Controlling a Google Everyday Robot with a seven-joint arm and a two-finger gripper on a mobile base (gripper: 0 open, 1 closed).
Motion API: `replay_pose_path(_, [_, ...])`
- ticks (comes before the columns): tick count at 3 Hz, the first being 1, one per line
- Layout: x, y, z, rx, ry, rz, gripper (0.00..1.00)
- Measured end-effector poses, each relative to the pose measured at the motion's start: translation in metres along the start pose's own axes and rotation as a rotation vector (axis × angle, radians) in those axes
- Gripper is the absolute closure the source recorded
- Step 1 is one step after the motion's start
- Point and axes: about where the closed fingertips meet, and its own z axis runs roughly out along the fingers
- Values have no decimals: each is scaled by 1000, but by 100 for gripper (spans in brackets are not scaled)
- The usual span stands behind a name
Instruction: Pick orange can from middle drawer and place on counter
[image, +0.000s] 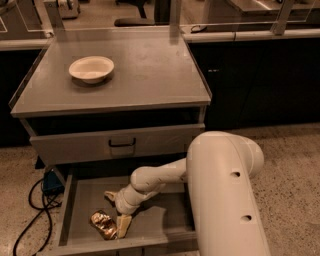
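Observation:
The orange can (103, 224) lies on its side, dented, in the front left of the open middle drawer (162, 216). My gripper (116, 210) is down inside the drawer, just right of the can. It is open: one finger (110, 195) is behind the can and the other (123, 224) is beside the can's right end. The can rests on the drawer floor. The counter (145, 75) is the grey top above the drawers.
A white bowl (91, 68) sits on the counter's left back part. A taller shut drawer front with a black handle (122, 143) overhangs the open drawer. My thick arm link (225, 195) fills the right. Cables (31, 210) and a blue box (51, 181) lie on the floor at left.

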Motion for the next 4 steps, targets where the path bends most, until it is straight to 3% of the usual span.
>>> replay_pose_path(1, [-3, 1, 9, -70, 38, -58, 0])
replay_pose_path(3, [-6, 3, 14, -85, 31, -72, 0])
replay_pose_path(4, [-5, 7, 16, -126, 18, -110, 0])
